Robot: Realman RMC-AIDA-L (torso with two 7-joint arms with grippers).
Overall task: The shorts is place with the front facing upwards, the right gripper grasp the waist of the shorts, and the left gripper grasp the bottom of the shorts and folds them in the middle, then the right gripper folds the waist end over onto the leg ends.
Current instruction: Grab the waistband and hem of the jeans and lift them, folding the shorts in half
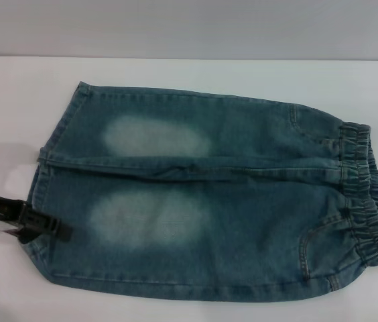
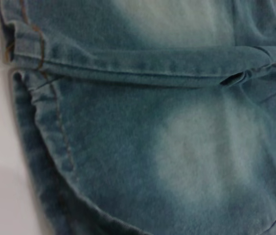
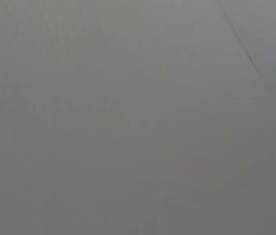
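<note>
Shorts [image 1: 202,201] flat on white table [image 1: 175,74] — bare margins all around, left gripper [image 1: 41,226] at the bottom [image 1: 41,194] (grip state unclear), waist [image 1: 366,194] opposite.

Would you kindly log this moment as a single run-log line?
shorts: flat, unfolded on table | left pincer: at the bottom hem, nearer leg | right pincer: not in view | waist: ungrasped

The shorts [image 1: 202,194] lie flat across the table [image 1: 175,74], the waist [image 1: 363,194] toward its right edge and the leg ends [image 1: 48,201] toward its left edge. The left gripper [image 1: 41,225] sits at the nearer leg's hem, seemingly touching it.
</note>
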